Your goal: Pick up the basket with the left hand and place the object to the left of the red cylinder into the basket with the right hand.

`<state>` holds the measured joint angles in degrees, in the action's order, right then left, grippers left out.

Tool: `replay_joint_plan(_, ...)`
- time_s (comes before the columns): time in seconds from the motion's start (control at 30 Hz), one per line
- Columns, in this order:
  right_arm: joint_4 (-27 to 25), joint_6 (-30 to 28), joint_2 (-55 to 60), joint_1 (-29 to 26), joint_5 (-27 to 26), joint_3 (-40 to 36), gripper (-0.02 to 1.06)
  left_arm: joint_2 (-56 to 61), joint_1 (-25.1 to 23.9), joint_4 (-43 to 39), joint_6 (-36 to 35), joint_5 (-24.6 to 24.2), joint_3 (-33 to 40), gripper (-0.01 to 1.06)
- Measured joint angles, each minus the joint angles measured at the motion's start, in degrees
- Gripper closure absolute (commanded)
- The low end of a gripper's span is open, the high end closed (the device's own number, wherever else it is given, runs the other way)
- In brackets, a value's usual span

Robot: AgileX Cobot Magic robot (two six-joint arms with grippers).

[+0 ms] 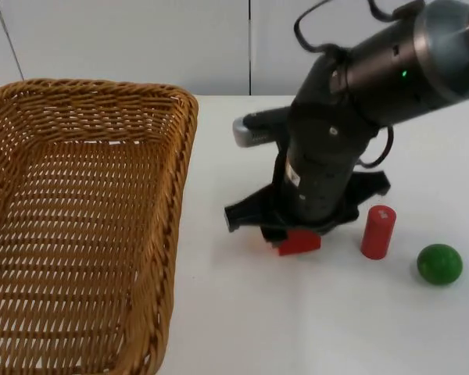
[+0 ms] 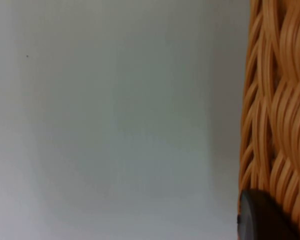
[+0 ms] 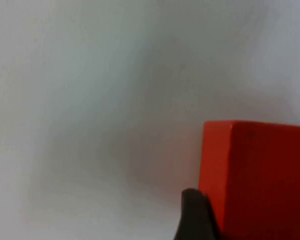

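block (image 1: pixel 299 243), red and boxy, sits on the table just left of the red cylinder (image 1: pixel 377 232), right under the right gripper (image 1: pixel 293 234); a fingertip touches its side, jaw width can't tell. left gripper (image 2: pixel 262 220) is at the wicker basket (image 1: pixel 86 219) rim.

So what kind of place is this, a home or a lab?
Probably a lab test bench: a bare white table against a grey partition wall, with only a wicker basket, a red block, red cylinder and green ball.

White table (image 1: pixel 242 328) carries red block (image 1: pixel 300 243), red cylinder (image 1: pixel 377 232) upright just beside it, green ball (image 1: pixel 439 264) further right. Wicker basket (image 1: pixel 78 226) at left, resting on the table.
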<state>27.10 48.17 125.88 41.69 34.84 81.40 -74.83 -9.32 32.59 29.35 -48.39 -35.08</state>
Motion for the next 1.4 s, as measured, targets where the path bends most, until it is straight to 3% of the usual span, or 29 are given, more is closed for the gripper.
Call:
replay_joint_plan(0.1,1.5,-0.8,-3.5,0.0,1.0,0.0,1.04,0.0,0.0,0.0,0.0,0.0,0.0,1.05)
replay_joint_plan(0.27,1.1,-7.6,-12.1,0.0,1.9,0.0,1.04,0.0,0.0,0.0,0.0,0.0,0.0,1.05)
replay_joint_plan(0.33,-1.1,-13.9,-18.4,0.0,3.0,0.0,1.04,-0.1,0.0,0.0,0.0,0.0,0.0,1.05)
replay_joint_plan(0.37,-1.1,-13.9,-18.4,0.0,3.0,0.0,1.04,-0.1,0.0,0.0,0.0,0.0,0.0,1.05)
replay_joint_plan(0.47,-6.0,-22.7,-24.5,0.0,4.6,0.5,1.05,-1.3,0.0,0.0,0.0,-0.2,0.0,1.05)
replay_joint_plan(0.6,-10.8,-29.6,-27.3,0.0,8.6,4.1,1.05,-2.7,0.0,0.1,0.0,-0.2,0.0,1.05)
replay_joint_plan(0.83,-20.3,-39.4,-25.7,0.0,14.2,12.2,1.05,-3.3,0.0,0.9,0.0,-0.2,0.0,1.05)
replay_joint_plan(0.93,-28.8,-45.8,-22.3,0.5,14.7,16.9,1.05,-3.3,0.0,0.9,0.0,-0.1,0.0,1.05)
replay_joint_plan(1.23,-31.8,-49.9,-12.5,6.6,14.6,23.3,1.05,-3.4,0.0,1.0,0.0,-0.1,0.0,1.05)
replay_joint_plan(1.4,-32.1,-50.3,-7.3,9.1,11.5,23.9,1.04,-3.4,0.0,1.0,0.0,-0.1,0.0,1.05)
